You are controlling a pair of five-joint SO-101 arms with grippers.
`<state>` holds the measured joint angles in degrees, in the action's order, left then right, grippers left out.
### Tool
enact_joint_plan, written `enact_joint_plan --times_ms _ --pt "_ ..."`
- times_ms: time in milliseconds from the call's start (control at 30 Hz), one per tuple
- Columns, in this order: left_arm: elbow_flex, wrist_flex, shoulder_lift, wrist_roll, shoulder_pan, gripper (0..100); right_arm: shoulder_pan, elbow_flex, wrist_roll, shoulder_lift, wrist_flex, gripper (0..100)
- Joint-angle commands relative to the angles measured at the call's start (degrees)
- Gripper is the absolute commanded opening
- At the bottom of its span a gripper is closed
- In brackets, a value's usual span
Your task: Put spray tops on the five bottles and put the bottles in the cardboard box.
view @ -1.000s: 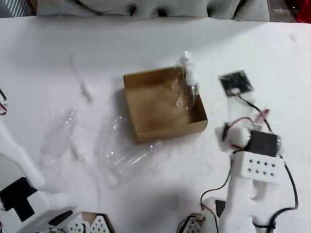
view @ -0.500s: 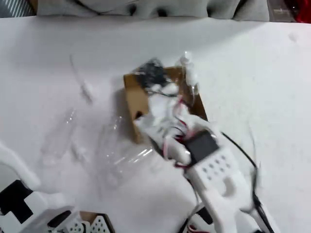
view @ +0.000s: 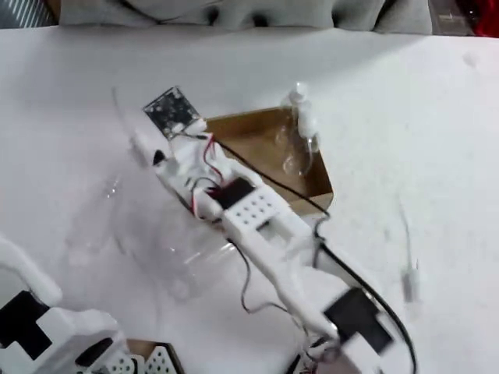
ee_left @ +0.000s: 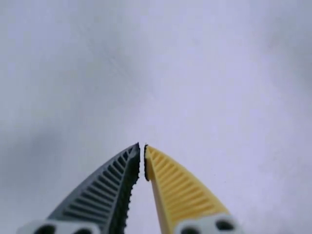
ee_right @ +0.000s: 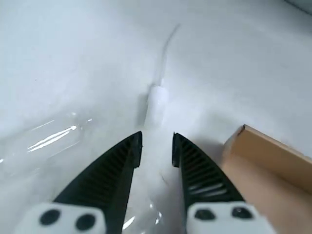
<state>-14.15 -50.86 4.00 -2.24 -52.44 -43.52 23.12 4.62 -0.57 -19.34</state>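
Observation:
The cardboard box (view: 234, 167) sits mid-table, and a clear bottle with a spray top (view: 300, 132) leans in its far right corner. Three clear bottles lie left of and before the box: one (view: 92, 220) farther left, one near its left side, one (view: 191, 245) by the box's front. A loose spray top (view: 137, 145) with its thin tube lies left of the box. My right arm (view: 249, 210) stretches across the box's near left corner toward it. My right gripper (ee_right: 156, 142) is open just short of that spray top (ee_right: 157, 101). My left gripper (ee_left: 142, 152) is shut over bare table, holding nothing.
Another spray top (view: 408, 269) lies on the white table right of the box. The left arm's base (view: 39, 327) stands at the front left corner. In the right wrist view a bottle (ee_right: 41, 141) and the box's corner (ee_right: 265, 158) flank the fingers.
My right arm has swung from the right of the box, across it, to the spray top on the left. The left arm has stayed at the front left corner.

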Motion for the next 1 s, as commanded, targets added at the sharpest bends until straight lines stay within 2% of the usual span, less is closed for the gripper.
enact_joint_plan --times_ms 0,233,433,500,700,967 --pt "-1.4 5.6 3.6 0.4 -0.6 2 -0.6 -9.3 0.0 7.6 2.4 6.7" --pt "-2.3 7.0 3.6 0.4 -0.8 2 -0.6 -28.1 -0.1 27.3 2.2 8.4" --pt "-2.4 7.0 3.3 0.4 -0.7 2 -1.7 -42.5 -0.2 39.6 -5.0 25.3" --pt "-2.4 7.0 3.3 0.4 -0.7 2 -1.9 -46.4 -0.3 43.1 -7.2 27.8" --pt "-2.4 7.0 3.3 0.4 -0.6 2 -2.1 -56.7 -0.2 53.2 -11.4 22.1" --pt "-2.5 6.9 3.2 0.4 -0.7 2 0.0 -70.2 -0.2 60.1 -21.5 1.8"
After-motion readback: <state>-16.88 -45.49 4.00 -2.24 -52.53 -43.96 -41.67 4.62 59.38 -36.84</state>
